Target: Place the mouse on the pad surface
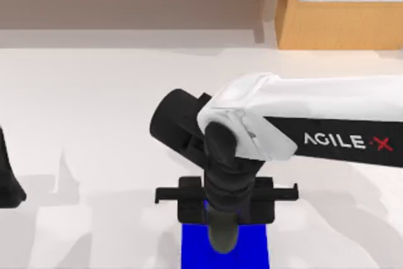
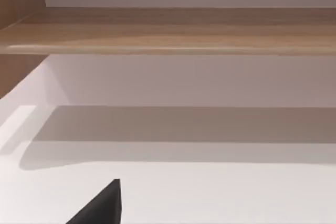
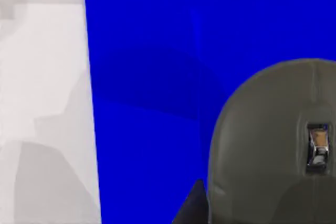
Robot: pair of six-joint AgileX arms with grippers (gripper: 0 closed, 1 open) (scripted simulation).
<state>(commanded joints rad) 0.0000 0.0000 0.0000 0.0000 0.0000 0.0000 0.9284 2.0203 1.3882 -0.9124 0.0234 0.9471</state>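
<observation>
The right arm reaches in from the right side of the top view and bends down over the near middle of the worktop. Its pincer hangs above the far edge of the pad. Whether this pincer is open, closed or gripping cannot be told.

The pad is a flat, plain, vivid blue rectangle. It lies at the near edge of the top view, and bare white worktop stretches well away to its left, right and far side. In the right wrist view one straight pad edge meets the pale worktop, with a wide band of blue open beside the mouse.

The mouse sits within the pad's outline, under the right pincer. I cannot tell whether it rests on the blue or is held just above it. It is a smooth, rounded, dull grey shell with a small slot holding a scroll wheel.

The left pincer is parked at the far left edge of the worktop, well apart from the pad. Its state cannot be told.
</observation>
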